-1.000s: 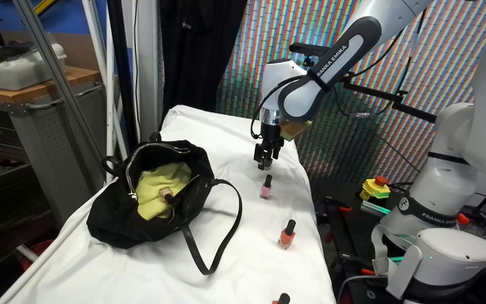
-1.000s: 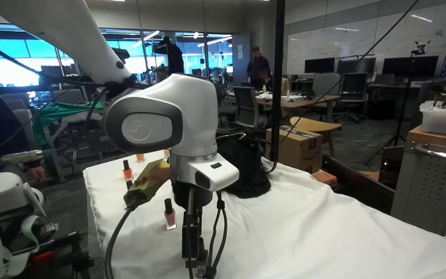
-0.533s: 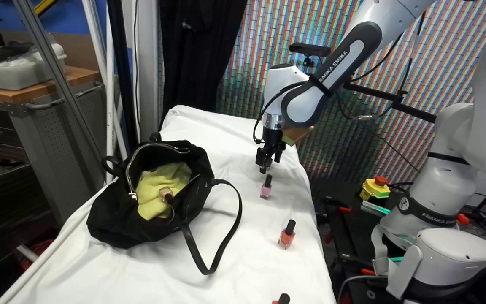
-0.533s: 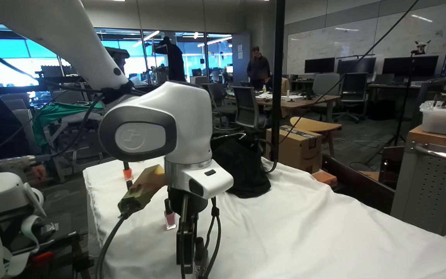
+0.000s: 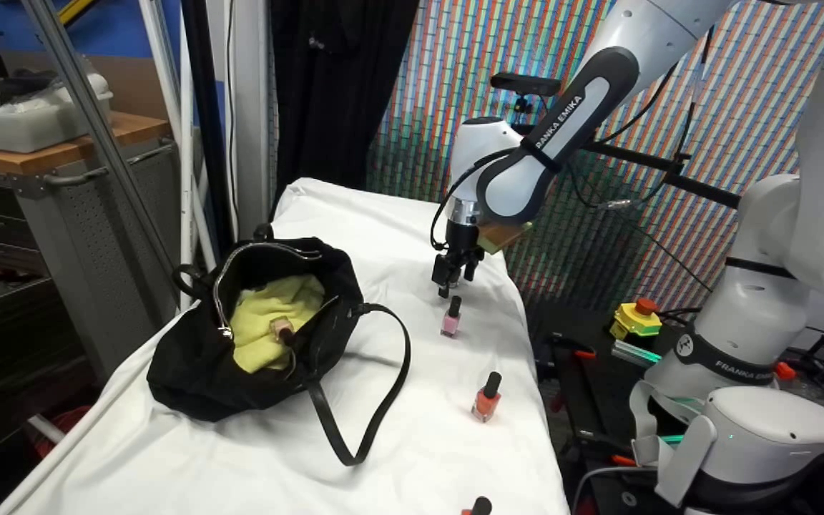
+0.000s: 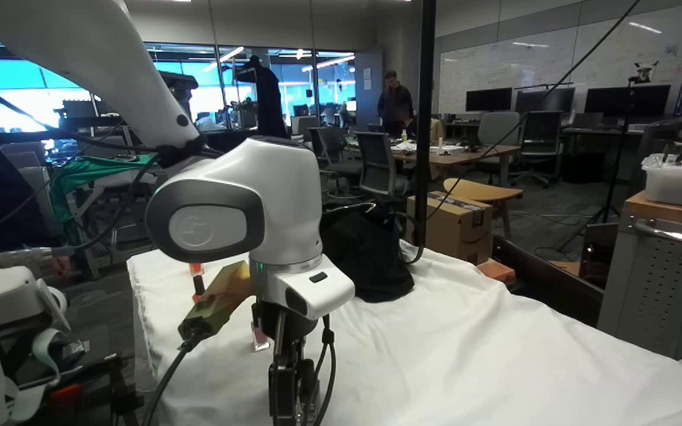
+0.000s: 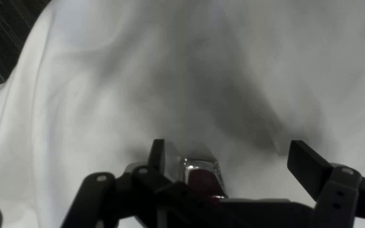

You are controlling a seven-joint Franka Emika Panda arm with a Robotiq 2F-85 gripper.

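On the white-draped desk (image 5: 212, 465), under the hand (image 7: 228, 158), sits the red bottle (image 7: 203, 177), dark in clear glass. The hand is spread wide: in the wrist view its fingers (image 7: 309, 164) stand well apart, and the bottle appears in the gap between them, nearer one than the other. Whether that finger touches the glass cannot be told, and the top of the bottle is hidden behind the hand's black linkage.

In both exterior views the hand points down, low over the desk. Near it the pink bottle (image 5: 450, 325) stands upright, black cap up. Farther along the same edge, well apart from the hand, stands the orange bottle (image 5: 486, 405); beyond it, in an exterior view, the cap of another bottle (image 5: 481, 506) shows, the rest cut off.

Across the desk from these slumps a black bag (image 5: 197, 379), its mouth wide, its strap (image 5: 327, 422) curving over the desk. Inside, on a yellow cloth (image 5: 258, 322), rests a pale bottle (image 5: 281, 325). To one side of the desk are a headset (image 5: 773, 425) and a stop button (image 5: 637, 320); in an exterior view, a carton (image 6: 453, 231) stands past the bag.
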